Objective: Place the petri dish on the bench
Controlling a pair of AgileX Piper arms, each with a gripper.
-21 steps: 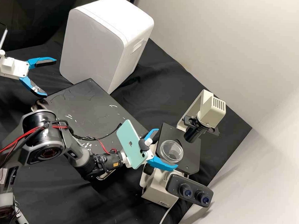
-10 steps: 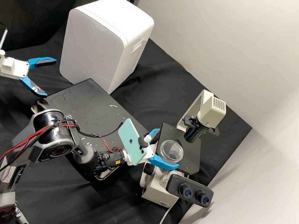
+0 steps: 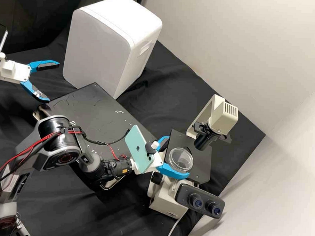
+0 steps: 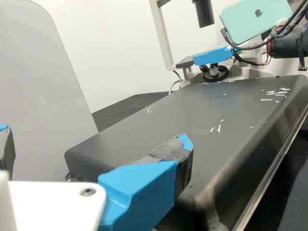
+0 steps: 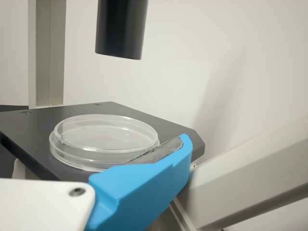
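The right jaws stand wide apart, flanking the petri dish (image 3: pixel 180 158).

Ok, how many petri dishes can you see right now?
1. The petri dish sits on the microscope's black stage, with the right gripper open beside it. Others could be hidden behind the white box.

A plain off-white wall (image 3: pixel 237 48) rises behind the bench (image 3: pixel 173 84), draped in wrinkled black cloth (image 3: pixel 73 204).
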